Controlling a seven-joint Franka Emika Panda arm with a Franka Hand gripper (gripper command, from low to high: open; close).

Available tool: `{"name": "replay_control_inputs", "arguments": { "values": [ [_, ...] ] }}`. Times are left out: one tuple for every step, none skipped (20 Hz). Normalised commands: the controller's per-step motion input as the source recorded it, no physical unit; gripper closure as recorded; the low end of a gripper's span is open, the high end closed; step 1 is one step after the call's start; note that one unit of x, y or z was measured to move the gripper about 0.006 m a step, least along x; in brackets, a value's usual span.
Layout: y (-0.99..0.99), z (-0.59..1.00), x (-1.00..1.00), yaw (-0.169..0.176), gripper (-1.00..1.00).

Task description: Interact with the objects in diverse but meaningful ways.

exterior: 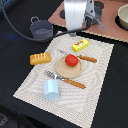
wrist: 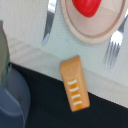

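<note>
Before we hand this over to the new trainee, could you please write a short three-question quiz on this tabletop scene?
1. True or false: the red tomato lies on the tan round plate.
2. What stands nearest the woven mat's front edge in the exterior view? A) light-blue cup B) yellow rectangular packet C) grey handled pot
3. Fill in: the golden-brown bread loaf lies half on the mat, half on the ____ cloth.

Key: 1 true; 2 A; 3 black.

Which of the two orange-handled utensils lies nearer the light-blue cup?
The fork, lying between the plate and the light-blue cup; the knife lies beyond the plate.
</note>
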Motion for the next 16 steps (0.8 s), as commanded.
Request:
{"name": "replay_control_inputs", "arguments": {
  "values": [
    [0.00, -0.36, 0.31, -0.089, -1.00],
    [0.00, -0.35, 0.33, -0.083, -1.00],
    [0.00, -0.35, 0.34, -0.077, -1.00],
    [0.00, -0.35, 0.30, -0.074, -1.00],
    [0.00, -0.37, 0.26, -0.063, -1.00],
    [-0.01, -0.37, 0.23, -0.054, -1.00],
    [-0.05, -0.35, 0.12, -0.046, -1.00],
    [-0.07, -0.29, 0.05, -0.033, -1.00],
    [-0.07, -0.25, 0.00, -0.020, -1.00],
    [-0.11, -0.24, 0.00, -0.006, -1.00],
    [-0.10, -0.26, 0.00, 0.000, -1.00],
    [-0.11, -0.27, 0.00, 0.000, -1.00],
    [-0.13, -0.28, 0.00, 0.000, -1.00],
    [-0.09, -0.29, 0.01, 0.000, -1.00],
    [-0.08, -0.31, 0.00, 0.000, -1.00],
    [-0.09, -0.32, 0.00, 0.000, -1.00]
  ]
}}
